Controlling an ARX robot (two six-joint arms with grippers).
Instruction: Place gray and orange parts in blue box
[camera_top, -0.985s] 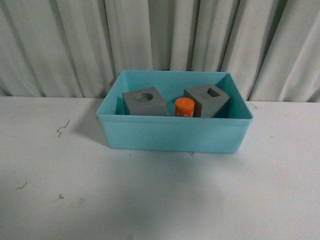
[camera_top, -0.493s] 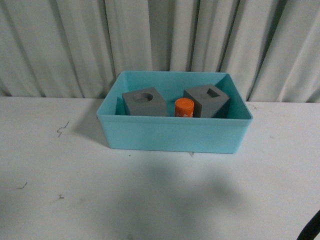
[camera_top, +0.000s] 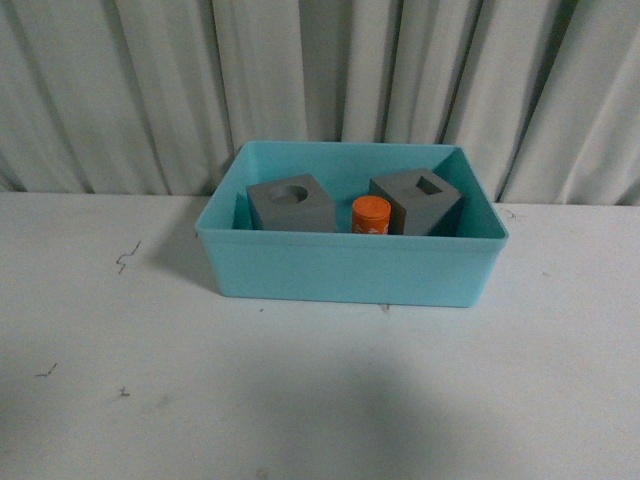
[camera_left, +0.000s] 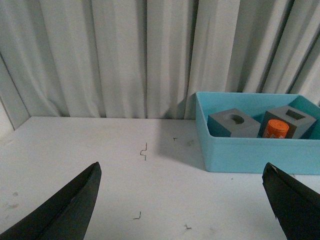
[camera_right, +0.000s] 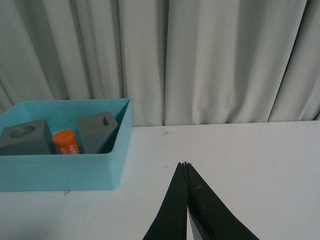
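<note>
**Parts sitting in the bin, both arms standing clear**

Cubes and cylinder are all lying inside the blue box (camera_top: 350, 265), which is resting on the white table (camera_top: 300, 400) close to the curtain (camera_top: 150, 90). The gray cube with the round recess (camera_top: 290, 205) is sitting toward the robot's left, the gray cube with the square recess (camera_top: 415, 202) is tilting on one edge toward the right, and the orange cylinder (camera_top: 371, 214) is standing upright between them, just beside both.

Neither arm is showing in the front view. The left gripper (camera_left: 182, 205) is hanging with its jaws spread wide and nothing between them; from it the box is lying ahead and off toward the robot's right, well apart. The right gripper (camera_right: 185, 200) is showing its two fingers pressed together at the tips, holding nothing; from it the box is lying ahead and toward the robot's left, also well apart. Which arm is nearer cannot be told from these views.

Judging from how things lie, the task is looking complete: no gray or orange part is showing on the table outside the box. The box's long axis is running across the robot's view, so either arm would be reaching inward and forward if any tidying were wanted.
</note>
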